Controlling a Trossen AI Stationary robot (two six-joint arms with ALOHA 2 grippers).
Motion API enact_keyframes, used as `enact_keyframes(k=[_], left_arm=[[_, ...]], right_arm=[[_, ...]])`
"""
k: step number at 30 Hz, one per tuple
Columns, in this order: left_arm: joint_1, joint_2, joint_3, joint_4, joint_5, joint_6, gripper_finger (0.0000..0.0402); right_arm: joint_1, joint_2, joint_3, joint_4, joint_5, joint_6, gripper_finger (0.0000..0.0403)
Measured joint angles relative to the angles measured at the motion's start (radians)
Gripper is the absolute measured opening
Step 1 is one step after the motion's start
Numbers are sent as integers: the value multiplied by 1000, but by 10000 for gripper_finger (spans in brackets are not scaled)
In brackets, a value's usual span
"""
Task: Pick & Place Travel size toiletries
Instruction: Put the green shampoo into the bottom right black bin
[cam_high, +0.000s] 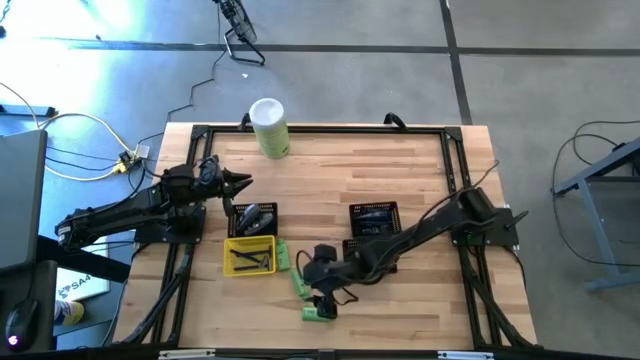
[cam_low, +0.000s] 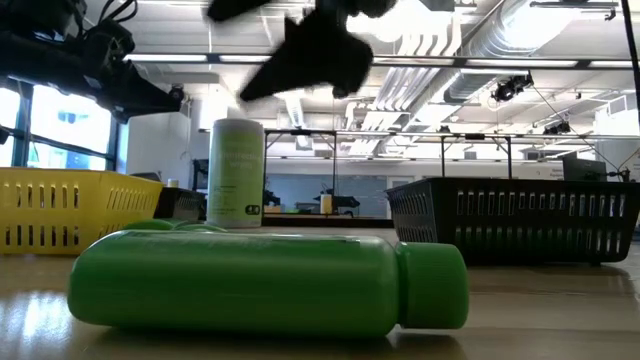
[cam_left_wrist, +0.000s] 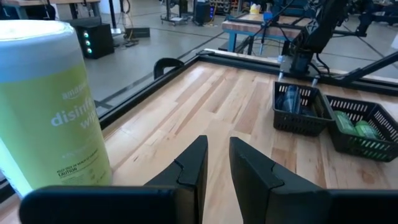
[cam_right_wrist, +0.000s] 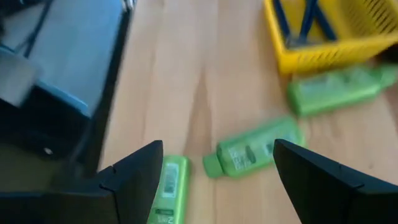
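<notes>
Green plastic bottles (cam_high: 303, 282) lay on the counter (cam_high: 400, 180) beside the yellow tray (cam_high: 250, 255); probably light, stiff and slick, best pinched across the body. Above them, the right gripper (cam_right_wrist: 214, 171) held its fingers wide open. The left gripper (cam_left_wrist: 216, 163), nearly closed and empty, waited near the canister (cam_left_wrist: 50, 106).

**Counts on the table**

Three green bottles (cam_right_wrist: 255, 151) lay loose on the wood. One yellow tray (cam_high: 250, 254) held dark items too small to count. Three black baskets (cam_high: 375, 220) stood there, one with two green bottles inside. One tall canister (cam_high: 269, 126) was present. Two arms (cam_high: 410, 238) reached in.
</notes>
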Motion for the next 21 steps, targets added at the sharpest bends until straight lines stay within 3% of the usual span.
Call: enact_keyframes(k=[11, 21], left_arm=[[0, 0, 0, -24, 0, -23, 63], [0, 0, 0, -68, 0, -49, 63]], right_arm=[[-4, 91, -1, -39, -97, 85, 300], [4, 100, -2, -81, -94, 87, 300]])
